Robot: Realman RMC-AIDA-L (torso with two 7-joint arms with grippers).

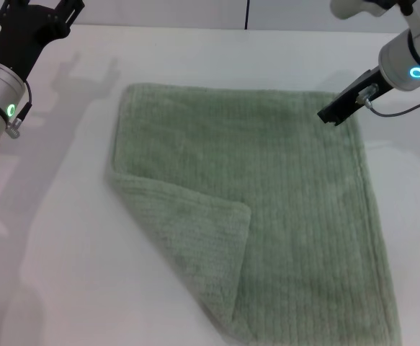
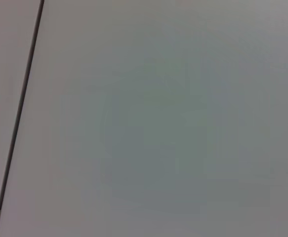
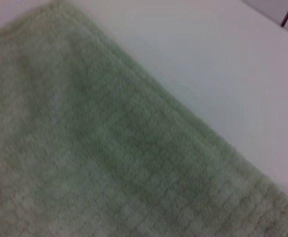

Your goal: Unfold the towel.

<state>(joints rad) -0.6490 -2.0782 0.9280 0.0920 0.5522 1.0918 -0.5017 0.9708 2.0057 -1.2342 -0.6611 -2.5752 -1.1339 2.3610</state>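
Observation:
The sage-green towel (image 1: 267,209) lies spread on the white table, with its near left corner (image 1: 195,238) folded over on top of it. My right gripper (image 1: 332,114) hovers at the towel's far right corner, just over the hemmed edge. The right wrist view shows that ribbed corner and hem (image 3: 134,148) close up, with bare table beside it. My left gripper (image 1: 40,14) is open and empty, raised at the far left, well away from the towel. The left wrist view shows only the wall.
The white table (image 1: 51,216) extends to the left of and behind the towel. A dark seam (image 1: 246,14) runs in the wall behind the table's far edge. A cable (image 1: 404,109) loops under my right wrist.

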